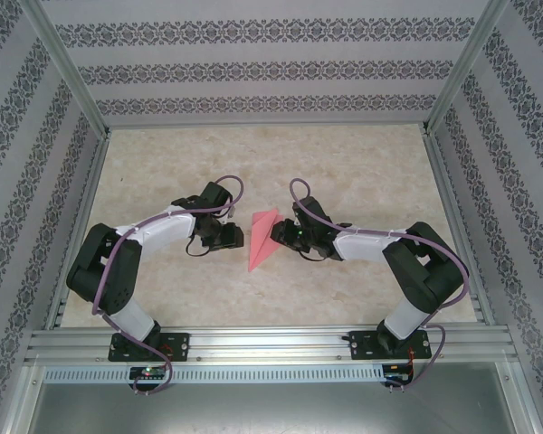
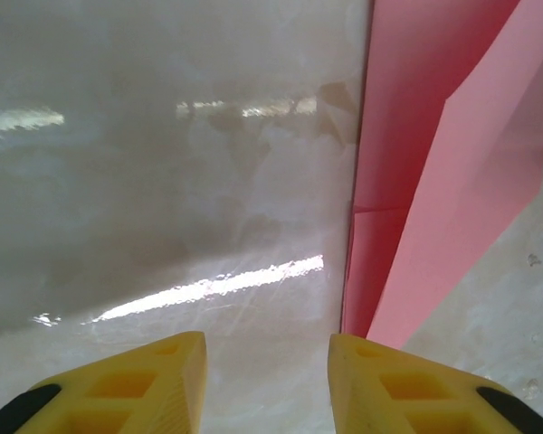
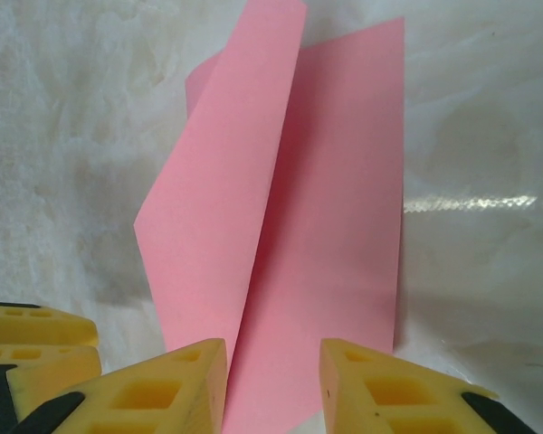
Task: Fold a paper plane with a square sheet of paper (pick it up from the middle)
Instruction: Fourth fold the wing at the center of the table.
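Observation:
The pink-red paper (image 1: 261, 238) lies on the table between both arms, folded into a long pointed shape with one flap raised along a centre crease. My left gripper (image 1: 234, 237) is just left of it, open. In the left wrist view the yellow fingers (image 2: 154, 380) are spread over bare table and the paper (image 2: 434, 172) runs past the right fingertip. My right gripper (image 1: 281, 233) is at the paper's right edge, open. In the right wrist view the paper (image 3: 335, 208) stretches away from the gap of the right gripper (image 3: 273, 354) and is not pinched.
The marbled tabletop (image 1: 362, 172) is boxed in by patterned walls and aluminium posts (image 1: 68, 68), with a metal rail (image 1: 271, 344) at the near edge. Yellow fingers of the left gripper (image 3: 32, 348) show at the lower left of the right wrist view.

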Available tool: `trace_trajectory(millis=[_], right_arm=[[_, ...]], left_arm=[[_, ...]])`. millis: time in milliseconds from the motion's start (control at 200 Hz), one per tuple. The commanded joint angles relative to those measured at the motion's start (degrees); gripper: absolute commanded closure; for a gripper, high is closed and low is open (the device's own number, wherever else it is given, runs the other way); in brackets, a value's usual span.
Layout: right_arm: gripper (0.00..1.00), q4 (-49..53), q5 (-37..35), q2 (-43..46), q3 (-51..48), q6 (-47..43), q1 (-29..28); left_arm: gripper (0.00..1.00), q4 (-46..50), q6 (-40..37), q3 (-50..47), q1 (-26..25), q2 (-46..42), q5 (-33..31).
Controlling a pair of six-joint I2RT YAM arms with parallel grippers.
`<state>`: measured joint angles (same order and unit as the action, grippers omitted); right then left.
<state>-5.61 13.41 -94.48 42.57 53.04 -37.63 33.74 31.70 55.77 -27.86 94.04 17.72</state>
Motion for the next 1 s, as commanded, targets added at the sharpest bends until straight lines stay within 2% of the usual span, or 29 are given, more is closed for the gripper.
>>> trace_trajectory(millis=[0, 125, 215, 420, 694, 994], right_arm=[[0.66, -1.4, -3.0, 1.4, -1.4, 2.0, -0.5], [0.63, 3.4, -6.5, 2.9, -1.5, 2.3, -0.6], [0.62, 1.7, -6.2, 2.8, -2.8, 3.4, -0.3], [0.62, -3.7, -2.9, -0.1, -3.3, 5.0, -0.2], [0.63, -5.7, -1.6, -2.8, -2.7, 5.8, -0.2], [0.63, -10.1, 0.3, -3.6, -3.2, 6.6, -0.3]], left_arm=[[0.58, -3.3, -0.5, 0.6, 0.0, 0.8, 4.2], [0.55, -6.1, -0.1, 0.8, -0.1, 1.0, 8.4], [0.54, -6.8, 0.0, 1.4, -0.1, 2.3, 9.1], [0.54, -6.3, -0.2, 3.5, -0.2, 6.5, 9.6], [0.55, -6.1, -0.2, 4.6, -0.2, 8.8, 8.5], [0.61, -6.1, -0.3, 5.1, -0.2, 10.9, 8.7]])
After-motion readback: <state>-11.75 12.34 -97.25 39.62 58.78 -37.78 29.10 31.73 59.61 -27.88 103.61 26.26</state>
